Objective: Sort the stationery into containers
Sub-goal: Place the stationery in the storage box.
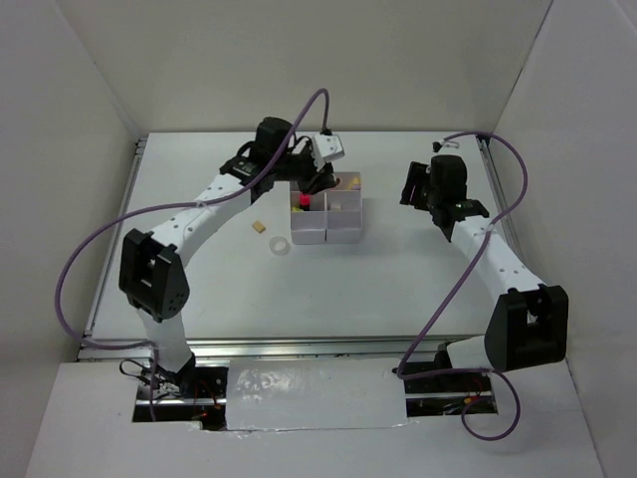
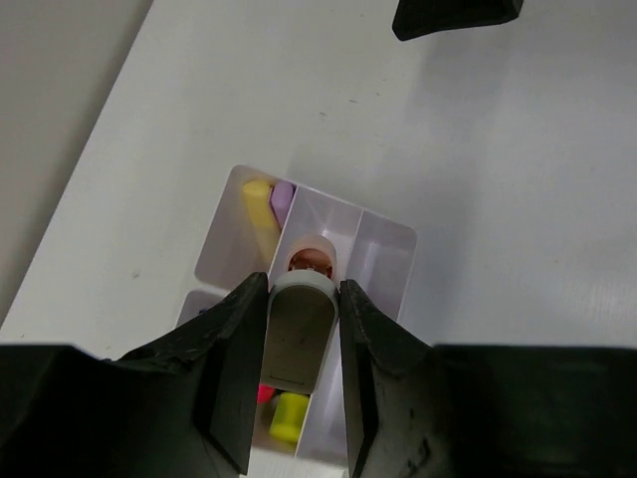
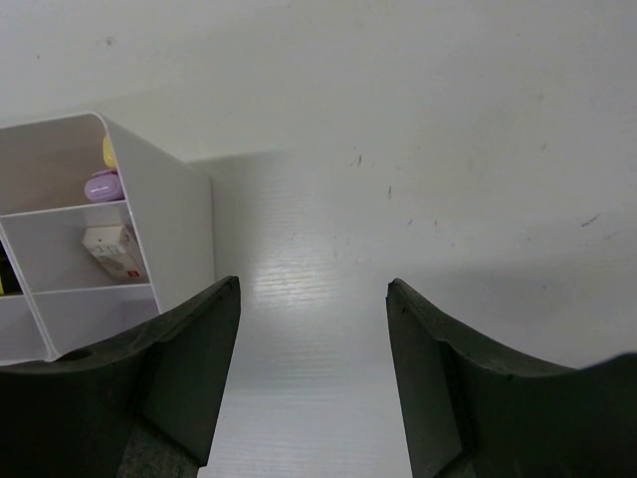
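The white compartment block (image 1: 338, 227) stands at the table's middle back. My left gripper (image 1: 317, 182) hovers over its far left part, shut on a flat grey-tan piece with a white rounded rim (image 2: 299, 339). Below it in the left wrist view (image 2: 304, 287) the compartments (image 2: 383, 249) hold a pale yellow stick (image 2: 259, 204), a lilac tube (image 2: 283, 197), a pink cap (image 2: 265, 393) and a yellow highlighter (image 2: 289, 416). A tan eraser (image 1: 259, 226) and a clear tape ring (image 1: 281, 244) lie on the table left of the block. My right gripper (image 3: 312, 289) is open and empty, right of the block (image 3: 169, 214).
White walls close in the table on the left, back and right. The right arm (image 1: 488, 249) stretches along the right side. A small white boxed piece (image 3: 114, 249) sits in a middle compartment.
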You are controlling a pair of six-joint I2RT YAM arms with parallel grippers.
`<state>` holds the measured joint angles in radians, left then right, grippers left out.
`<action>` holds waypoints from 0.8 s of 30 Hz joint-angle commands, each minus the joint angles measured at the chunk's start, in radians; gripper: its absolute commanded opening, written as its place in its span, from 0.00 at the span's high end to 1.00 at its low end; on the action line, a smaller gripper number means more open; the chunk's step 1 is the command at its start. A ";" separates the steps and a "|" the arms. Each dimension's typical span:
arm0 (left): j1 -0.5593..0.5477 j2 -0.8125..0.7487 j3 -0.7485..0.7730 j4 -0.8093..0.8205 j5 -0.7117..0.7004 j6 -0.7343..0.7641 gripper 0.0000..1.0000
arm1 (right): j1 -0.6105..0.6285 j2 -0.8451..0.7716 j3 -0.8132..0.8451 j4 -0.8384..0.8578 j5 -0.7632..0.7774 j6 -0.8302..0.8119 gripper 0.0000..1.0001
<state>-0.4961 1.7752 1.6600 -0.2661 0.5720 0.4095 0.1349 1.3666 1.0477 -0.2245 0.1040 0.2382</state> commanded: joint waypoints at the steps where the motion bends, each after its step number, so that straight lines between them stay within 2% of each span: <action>1: -0.036 0.072 0.083 0.062 -0.018 -0.037 0.99 | -0.015 -0.035 0.017 -0.033 -0.024 0.001 0.33; 7: -0.082 0.168 0.130 0.099 -0.064 -0.015 0.99 | -0.034 -0.049 0.000 -0.030 -0.030 0.003 0.33; 15: -0.084 0.268 0.159 0.123 -0.107 0.032 0.94 | -0.041 -0.043 0.000 -0.038 -0.049 0.003 0.33; 23: -0.084 0.326 0.173 0.133 -0.096 0.055 0.83 | -0.041 -0.049 0.003 -0.041 -0.066 -0.019 0.32; 24: -0.084 0.326 0.172 0.133 -0.096 0.055 0.75 | -0.041 -0.050 0.006 -0.042 -0.066 -0.019 0.31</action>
<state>-0.5797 2.0956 1.7878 -0.1871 0.4641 0.4438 0.1001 1.3594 1.0470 -0.2565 0.0460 0.2348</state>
